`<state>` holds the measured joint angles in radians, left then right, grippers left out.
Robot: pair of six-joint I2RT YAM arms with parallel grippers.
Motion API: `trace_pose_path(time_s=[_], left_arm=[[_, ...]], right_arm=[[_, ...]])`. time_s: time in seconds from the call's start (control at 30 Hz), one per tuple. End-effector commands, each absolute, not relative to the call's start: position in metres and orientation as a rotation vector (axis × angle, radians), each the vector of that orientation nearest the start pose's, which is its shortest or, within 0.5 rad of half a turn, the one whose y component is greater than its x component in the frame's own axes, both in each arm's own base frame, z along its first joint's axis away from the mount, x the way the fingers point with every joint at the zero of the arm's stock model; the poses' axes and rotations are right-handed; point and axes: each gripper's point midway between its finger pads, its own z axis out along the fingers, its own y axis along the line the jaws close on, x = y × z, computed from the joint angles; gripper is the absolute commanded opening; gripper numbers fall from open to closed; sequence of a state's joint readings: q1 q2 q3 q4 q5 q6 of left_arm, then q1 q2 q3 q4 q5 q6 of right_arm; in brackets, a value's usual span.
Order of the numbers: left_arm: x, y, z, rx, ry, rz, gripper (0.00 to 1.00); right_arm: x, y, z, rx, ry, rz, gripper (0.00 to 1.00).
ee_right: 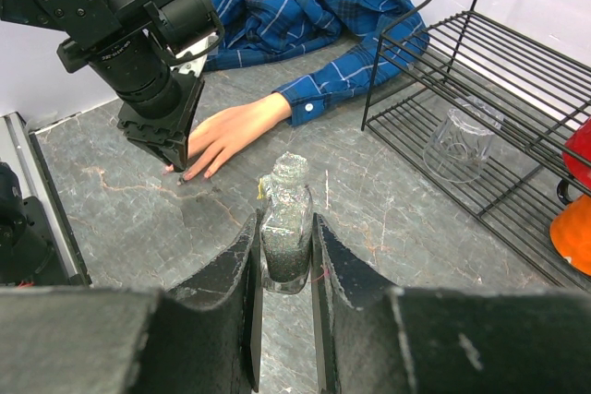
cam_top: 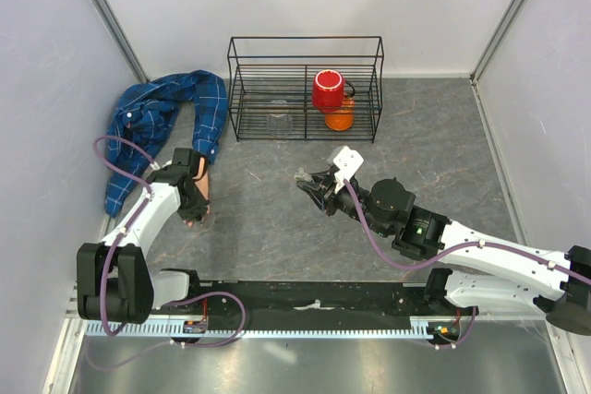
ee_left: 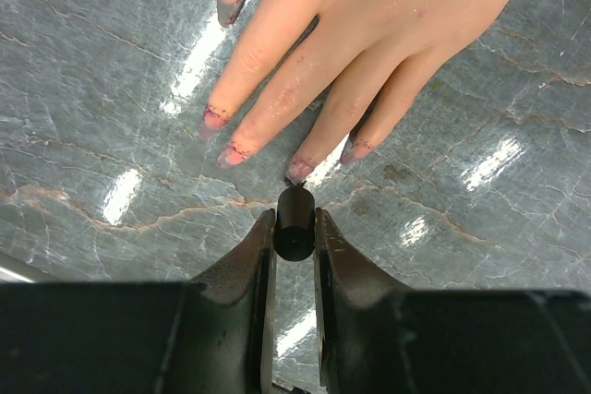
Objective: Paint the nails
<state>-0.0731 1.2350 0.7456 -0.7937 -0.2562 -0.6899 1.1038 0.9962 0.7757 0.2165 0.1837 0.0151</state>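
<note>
Left end effector (ee_left: 295, 220), its two dark fingers pressed together on a short black cylindrical brush handle (ee_left: 295, 228), poised at the fingertips of the peach-skinned fake hand (ee_left: 369, 25), which lies palm down on the grey marbled desk (ee_left: 111, 89). The fingers run lengthwise from the blue plaid sleeve (ee_right: 342, 80) toward this end effector, so the small pinkish, smudged nails (ee_left: 300, 170) face it. The brush handle points straight ahead at one middle nail, its axis slightly off that finger's line. The brush tip sits just at this nail; whether it touches cannot be told. The remaining fingertip nails fan out to either side of that one, and the thumb nail lies farther off toward the wrist. Right end effector (ee_right: 284, 225), well apart from the fake hand on the robot's right of it, pinches a small glittery glass bottle (ee_right: 284, 209) held upright. The left arm is judged much the nearer, so the coming stroke would be a short travel along the finger's long axis, with sideways shifts to reach the neighbouring nails.
</note>
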Motion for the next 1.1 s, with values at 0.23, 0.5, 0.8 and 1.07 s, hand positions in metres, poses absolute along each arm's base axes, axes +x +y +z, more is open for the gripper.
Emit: trace_pose_path(time_s=[0.23,0.5,0.8,1.07], left_arm=[[0.22,0.005,0.061,-0.96,2.572,0.17,0.02],[0.233,-0.016,0.12,-0.931,2.446,-0.082,0.02],[0.231,-0.041,0.22,-0.733,2.241,-0.371,0.02],[0.236,-0.111,0.317,-0.405,2.027,-0.911,0.02]], right_arm=[[0.196,0.323,0.319,-0.674,1.411,0.772,0.0],[0.194,0.324,0.323,-0.675,1.405,0.787,0.0],[0.182,0.313,0.353,-0.649,1.393,0.848,0.0],[0.159,0.288,0.376,-0.649,1.413,0.915,0.0]])
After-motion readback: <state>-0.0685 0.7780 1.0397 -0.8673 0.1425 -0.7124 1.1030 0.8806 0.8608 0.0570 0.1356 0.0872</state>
